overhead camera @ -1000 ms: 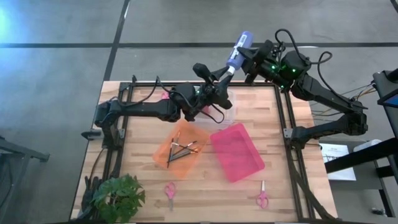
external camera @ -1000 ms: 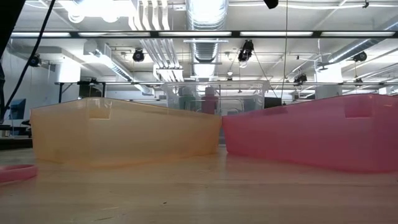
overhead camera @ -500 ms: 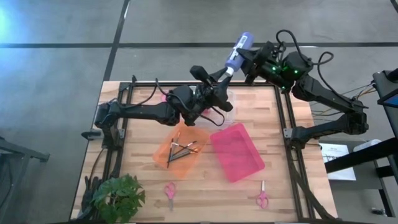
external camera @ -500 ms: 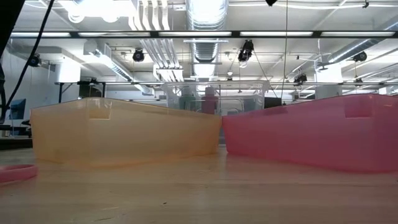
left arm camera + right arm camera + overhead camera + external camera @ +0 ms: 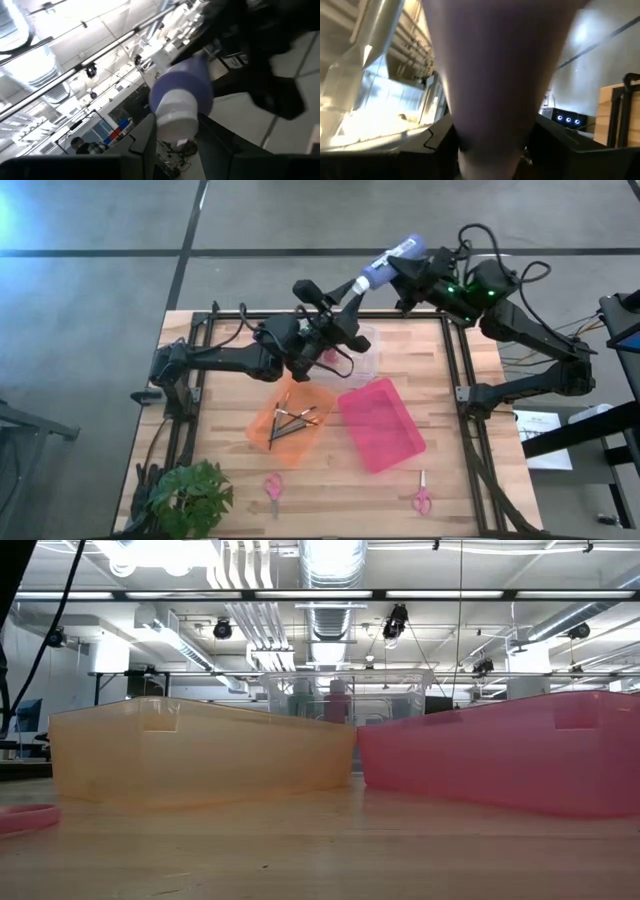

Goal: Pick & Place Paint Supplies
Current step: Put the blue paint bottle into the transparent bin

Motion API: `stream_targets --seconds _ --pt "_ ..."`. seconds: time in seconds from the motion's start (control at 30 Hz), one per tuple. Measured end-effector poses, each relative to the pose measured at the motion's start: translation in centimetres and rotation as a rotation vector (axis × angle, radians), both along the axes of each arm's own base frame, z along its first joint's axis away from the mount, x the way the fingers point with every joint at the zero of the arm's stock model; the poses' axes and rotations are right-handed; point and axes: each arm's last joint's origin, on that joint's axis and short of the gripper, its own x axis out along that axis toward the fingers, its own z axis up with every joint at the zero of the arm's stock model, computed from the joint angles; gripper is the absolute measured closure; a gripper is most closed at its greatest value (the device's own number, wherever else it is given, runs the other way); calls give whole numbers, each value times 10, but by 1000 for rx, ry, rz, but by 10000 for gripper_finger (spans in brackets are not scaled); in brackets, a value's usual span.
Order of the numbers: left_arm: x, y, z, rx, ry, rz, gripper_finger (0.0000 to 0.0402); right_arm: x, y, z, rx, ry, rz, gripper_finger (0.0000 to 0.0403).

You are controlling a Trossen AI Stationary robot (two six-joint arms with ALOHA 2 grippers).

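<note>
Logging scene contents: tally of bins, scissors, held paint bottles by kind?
Bins: 3, orange bin, pink bin, clear bin
Scissors: 2, left scissors, right scissors
Held bottles: 1, blue paint bottle
Total: 6

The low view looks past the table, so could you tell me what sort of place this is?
Probably an industrial-style lab or workshop. Exposed ceiling ducts and strip lights run overhead, the floor around the wooden table is bare grey concrete, and a monitor stands in the background.
</note>
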Motion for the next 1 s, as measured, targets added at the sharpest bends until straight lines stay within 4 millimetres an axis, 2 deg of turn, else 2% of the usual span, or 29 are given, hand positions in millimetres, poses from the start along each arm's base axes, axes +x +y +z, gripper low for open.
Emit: stream_targets --seconds 0.23,0.37,0.6,1.0 --pt "-10 4 12 4 -73 23 289 -10 6 6 -85 -3 40 216" --pt "-12 2 16 22 -93 -45 289 -15 8 9 -104 -15 38 216" --pt "-12 -5 16 22 -98 -70 289 -19 9 11 -115 -22 36 216" --pt "-13 -6 16 15 -69 -60 290 -18 12 11 -102 -26 32 216"
